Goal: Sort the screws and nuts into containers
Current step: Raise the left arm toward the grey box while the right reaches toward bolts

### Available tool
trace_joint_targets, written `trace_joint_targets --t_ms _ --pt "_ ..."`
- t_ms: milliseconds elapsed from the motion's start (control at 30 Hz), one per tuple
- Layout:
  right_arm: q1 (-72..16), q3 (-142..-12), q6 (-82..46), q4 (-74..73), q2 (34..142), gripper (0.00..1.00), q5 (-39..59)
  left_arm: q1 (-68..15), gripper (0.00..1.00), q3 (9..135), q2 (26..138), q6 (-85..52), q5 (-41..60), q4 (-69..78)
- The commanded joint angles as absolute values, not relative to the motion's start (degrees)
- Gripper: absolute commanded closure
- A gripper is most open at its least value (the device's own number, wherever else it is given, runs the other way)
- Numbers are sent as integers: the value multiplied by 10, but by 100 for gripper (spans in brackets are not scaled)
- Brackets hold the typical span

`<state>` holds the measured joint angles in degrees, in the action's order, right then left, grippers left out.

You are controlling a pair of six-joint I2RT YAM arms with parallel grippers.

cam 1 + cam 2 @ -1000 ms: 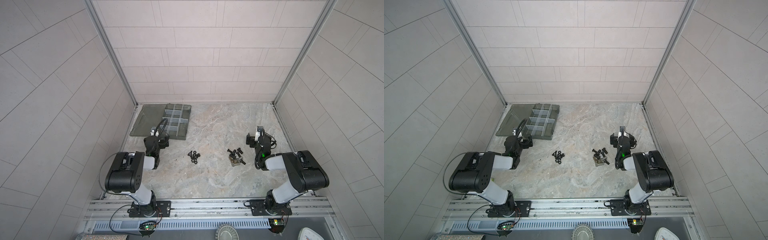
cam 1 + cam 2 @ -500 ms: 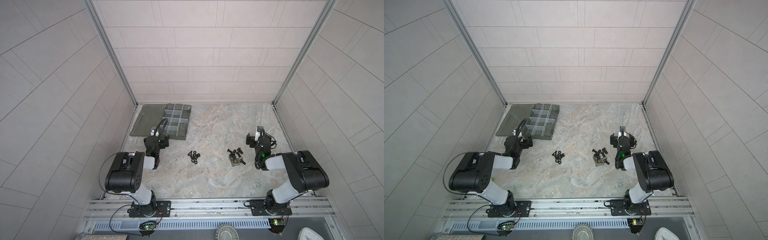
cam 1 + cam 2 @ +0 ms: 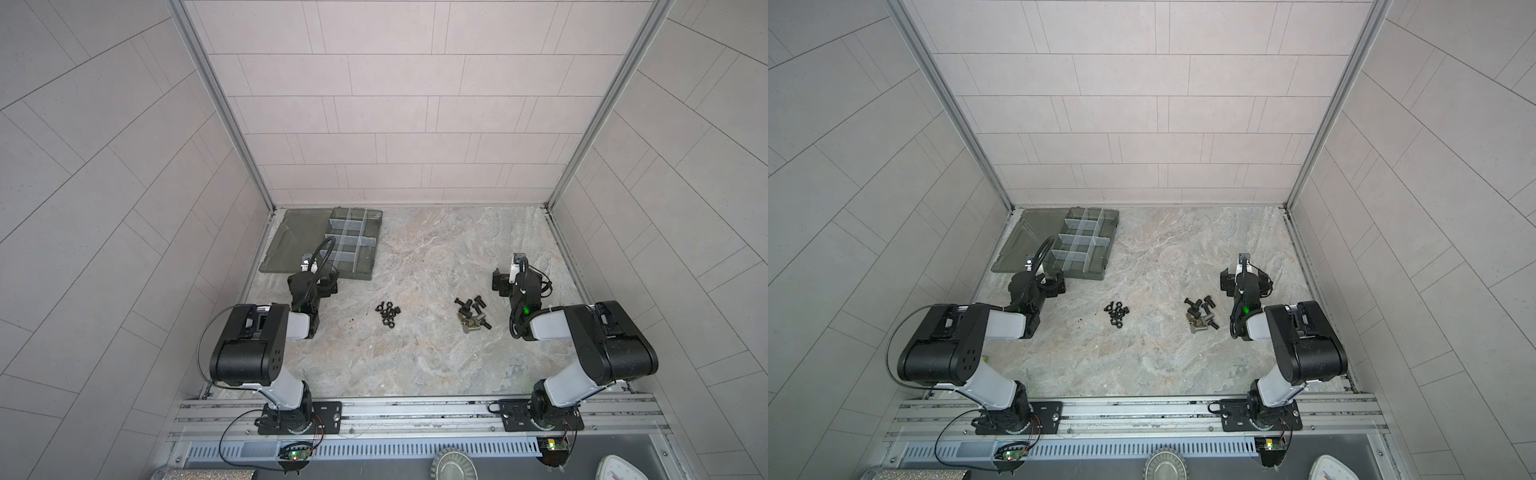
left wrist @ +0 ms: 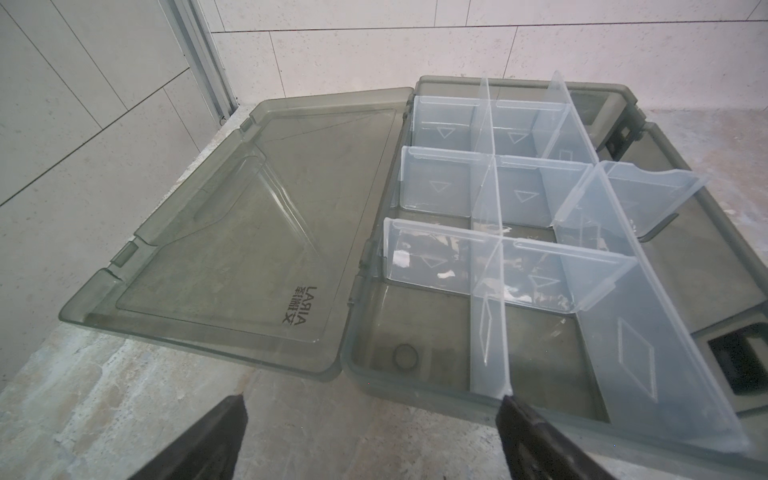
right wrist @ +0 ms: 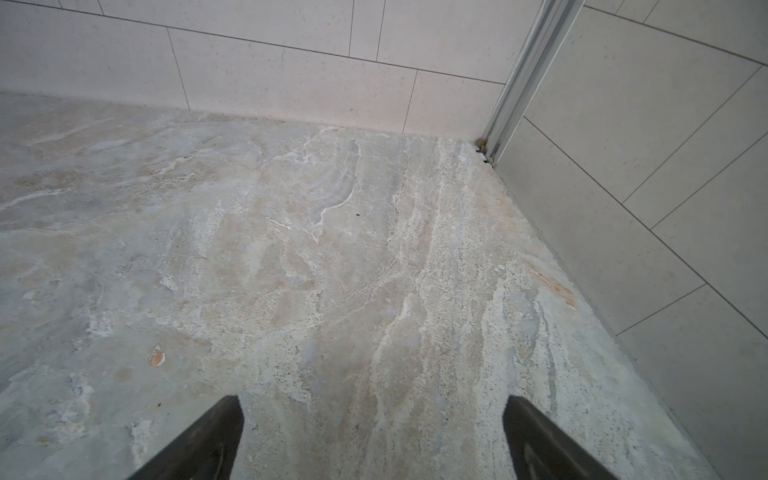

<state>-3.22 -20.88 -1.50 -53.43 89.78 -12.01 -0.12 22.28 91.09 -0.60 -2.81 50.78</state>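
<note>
The nuts (image 3: 388, 314) — small black hexagonal rings — lie clustered on the marbled table (image 3: 415, 361) left of centre in both top views; the screws (image 3: 473, 316), stubby headed bolts, mostly black with a few silver, are heaped well apart to their right. The containers (image 4: 484, 174), pale-walled compartments in a smoky translucent box, sit at the far left corner beside its flat open lid (image 4: 249, 232). The left gripper (image 4: 370, 409) hangs just before the box, jaws wide, holding nothing; the right gripper (image 5: 372, 407) — equally wide and unladen — hangs over bare table near the screws.
</note>
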Motion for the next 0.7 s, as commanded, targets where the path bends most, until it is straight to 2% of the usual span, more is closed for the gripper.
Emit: trace_joint_targets --t_ms 0,67,167,300,367,567,667 --pt "-32 -209 -10 -543 896 1 -116 0 1 228 908 -10 -27 524" --pt "-39 -206 -9 -548 884 1 -151 -2 1 230 902 -10 -34 520" --pt "-43 -224 -9 -463 822 1 -169 0 0 284 869 -14 -36 396" --pt "-46 -300 -49 -256 747 1 -221 -1 0 361 861 -3 -11 259" --pt "-47 -347 -72 -176 748 1 -236 -1 0 387 860 -3 -15 221" --pt "-107 -381 -79 -151 742 1 -303 -1 0 463 830 5 -31 155" --pt "-135 -403 -116 -89 722 1 -308 -1 0 550 850 6 -17 53"
